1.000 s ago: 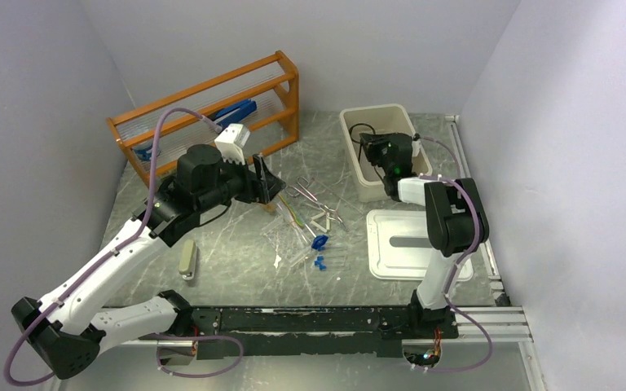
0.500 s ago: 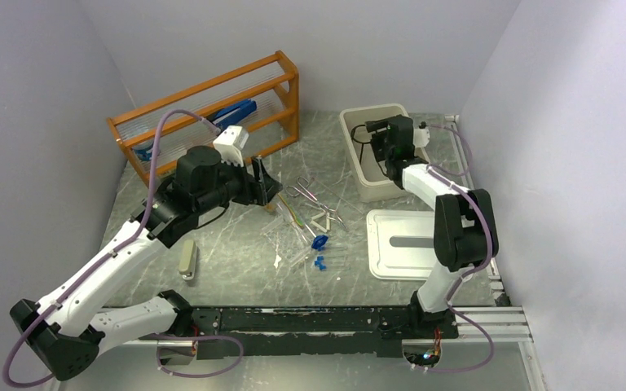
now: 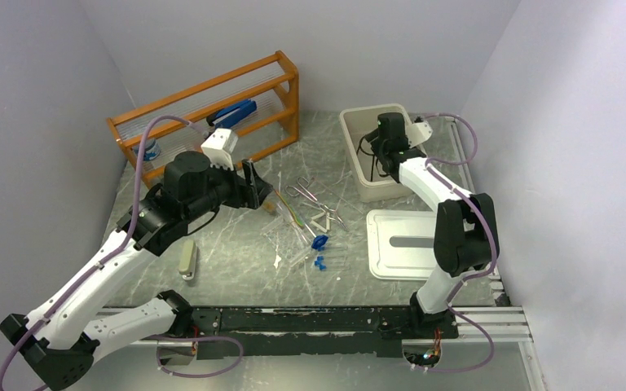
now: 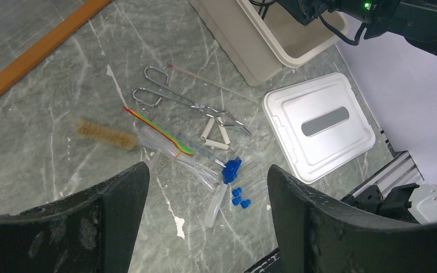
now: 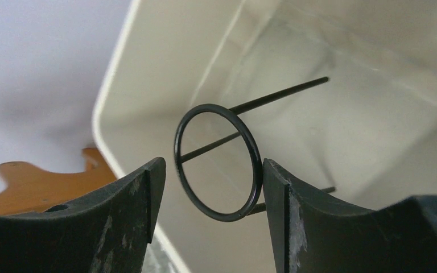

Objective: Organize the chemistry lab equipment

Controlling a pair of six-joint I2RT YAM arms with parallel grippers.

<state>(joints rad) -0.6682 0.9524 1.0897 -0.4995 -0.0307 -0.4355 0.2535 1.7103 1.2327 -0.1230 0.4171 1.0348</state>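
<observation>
Black wire ring stand [image 5: 210,147] sits inside the beige bin [image 5: 165,68] in your right wrist view. Its ring shows between the spread jaws of the right gripper [image 5: 211,165], and you cannot tell whether it touches them. In your left wrist view the left gripper [image 4: 207,170] is spread wide above the metal tweezers [image 4: 176,99], white triangle [image 4: 216,133] and clear blue-capped tubes [image 4: 238,196] on the table [image 4: 62,74]. From above, your right gripper hangs over the bin, and your left is near the orange rack [image 3: 212,94].

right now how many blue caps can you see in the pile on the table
4: one larger blue cap beside the white triangle, and three small blue caps clustered right next to it. The clear tubes overlap there, so others may be hidden.
</observation>
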